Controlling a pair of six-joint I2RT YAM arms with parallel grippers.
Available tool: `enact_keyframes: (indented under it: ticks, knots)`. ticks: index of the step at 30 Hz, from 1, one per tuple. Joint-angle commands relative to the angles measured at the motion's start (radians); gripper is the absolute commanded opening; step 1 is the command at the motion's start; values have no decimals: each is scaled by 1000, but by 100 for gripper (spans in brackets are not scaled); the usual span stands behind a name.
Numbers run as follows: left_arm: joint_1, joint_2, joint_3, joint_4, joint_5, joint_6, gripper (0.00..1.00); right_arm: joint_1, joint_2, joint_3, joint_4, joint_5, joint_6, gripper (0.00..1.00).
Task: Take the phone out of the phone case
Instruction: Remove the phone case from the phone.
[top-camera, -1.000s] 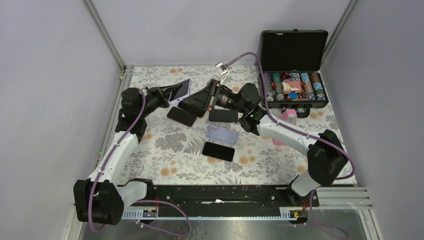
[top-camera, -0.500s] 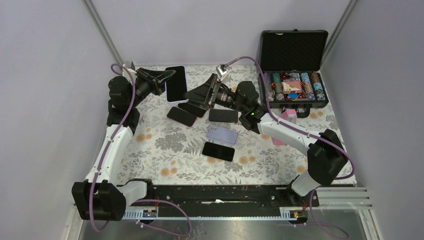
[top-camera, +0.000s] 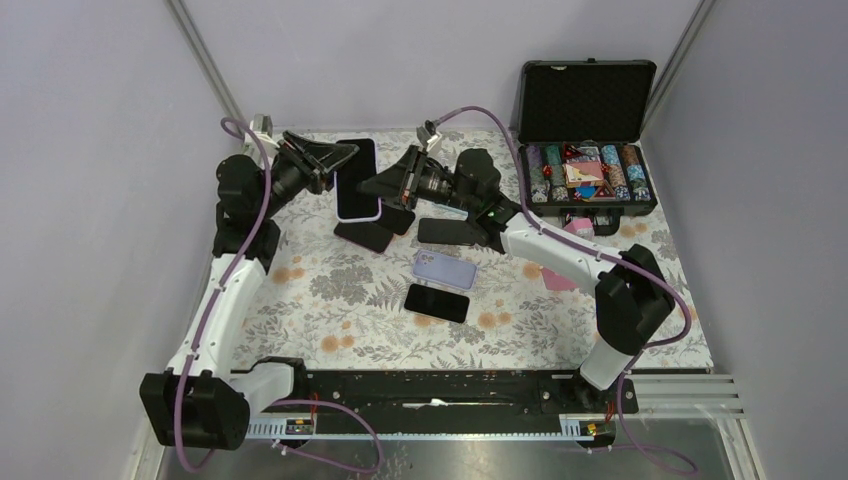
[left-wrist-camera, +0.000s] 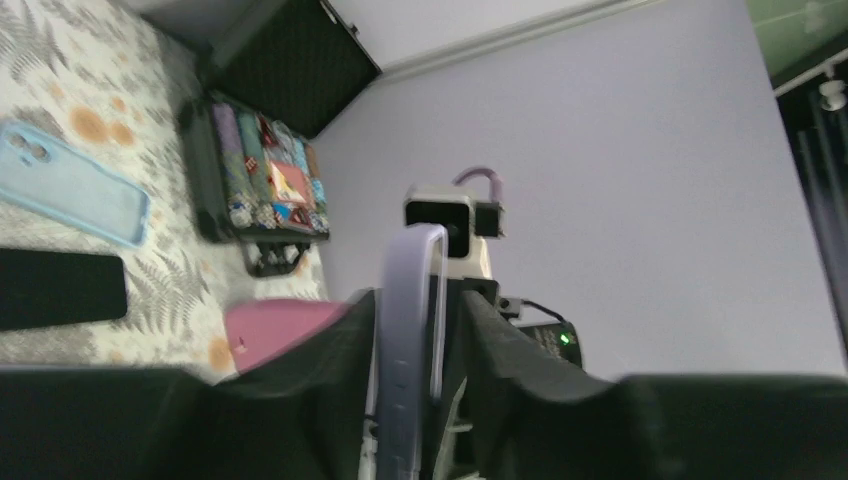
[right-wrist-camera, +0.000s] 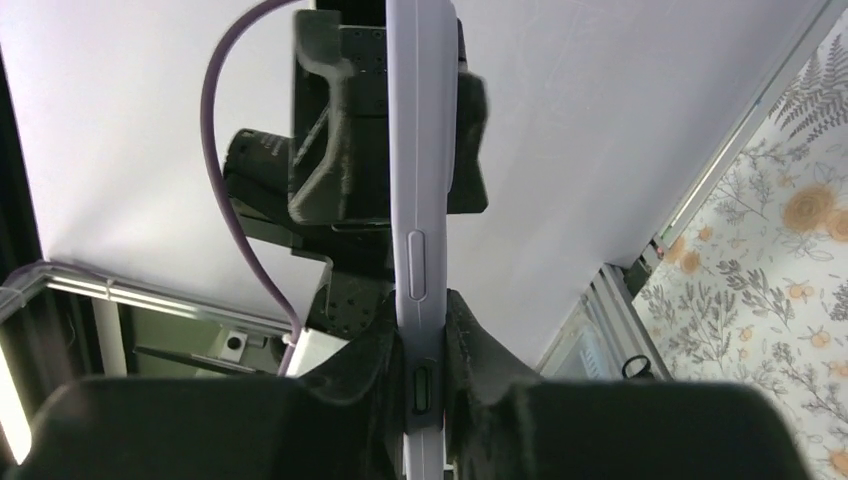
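– Holding anything, those two claws?
– Yes. The right one pinches a phone (top-camera: 357, 180), in its lilac case (right-wrist-camera: 420, 150), raised over the far left of the floral surface (top-camera: 330, 320). The left claw (top-camera: 338, 160) is open around its far left corner, the right claw (top-camera: 382, 187) grips its right edge. Several other phones (top-camera: 437, 302) lie below.

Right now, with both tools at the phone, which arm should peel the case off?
Probably the right. The right tool pinches the case edge by the side buttons, where a lip could start peeling; the left tool is open around the phone's far end and can close to steady it.
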Motion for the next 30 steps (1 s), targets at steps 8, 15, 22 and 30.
enact_keyframes:
  ticks: [8, 15, 22, 30]
  knots:
    - [93, 59, 227, -354, 406, 462, 76, -128, -57, 98, -118, -404, -122, 6]
    - [72, 82, 171, -285, 506, 432, 76, -151, -29, 125, -27, -580, -49, 8]
    - [11, 105, 142, -183, 516, 337, 65, -152, 36, 161, 116, -667, 94, 9]
    - [-4, 119, 62, 67, 538, 160, 11, -152, 71, 185, 81, -702, 95, 10]
